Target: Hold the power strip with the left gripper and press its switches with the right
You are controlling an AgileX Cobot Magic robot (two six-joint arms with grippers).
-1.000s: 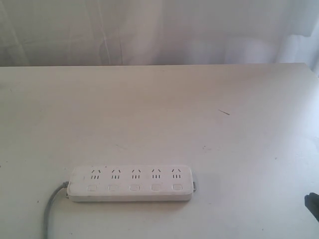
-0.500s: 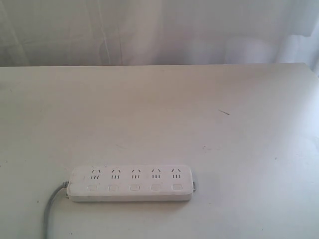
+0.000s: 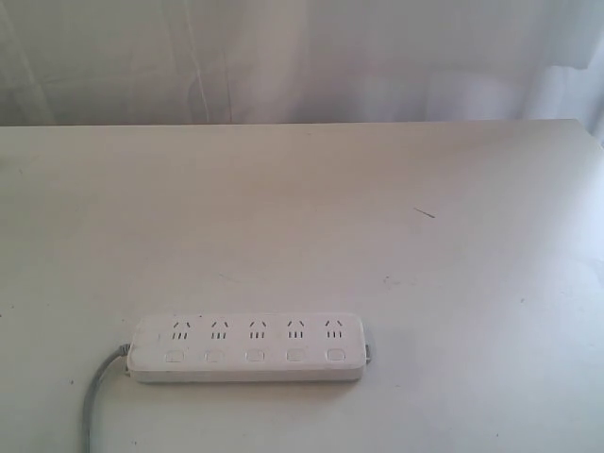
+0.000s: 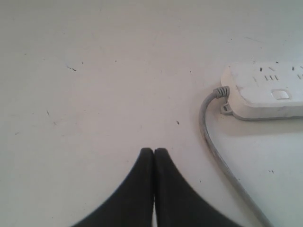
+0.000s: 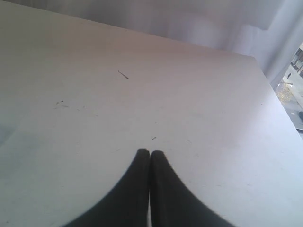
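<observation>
Left gripper (image 4: 154, 152), black tapering jaws: pressed together tip to tip, nothing pinched, poised over bare tabletop.

Long flat white plastic power strip (image 3: 247, 347) (image 4: 265, 90) with rounded corners: lying flat on the pale matt table (image 3: 302, 208), ahead of the left gripper's tips and off to one side, well apart from them, untouched.

Five small white rounded-square switches (image 3: 254, 356): in a row along the strip, one beside each socket group.

Grey cord (image 4: 208, 127): leaving the strip's end nearest the left gripper, curving back past the side of the jaws. Closer to them than the strip itself, not touching.

Right gripper (image 5: 150, 153), black pointed jaws: closed flat against each other, empty, over bare table.

Thin dark sliver (image 5: 123, 74): on the surface well ahead of the right gripper's tips.

White draped backdrop (image 3: 302, 57): beyond the table's far edge.
</observation>
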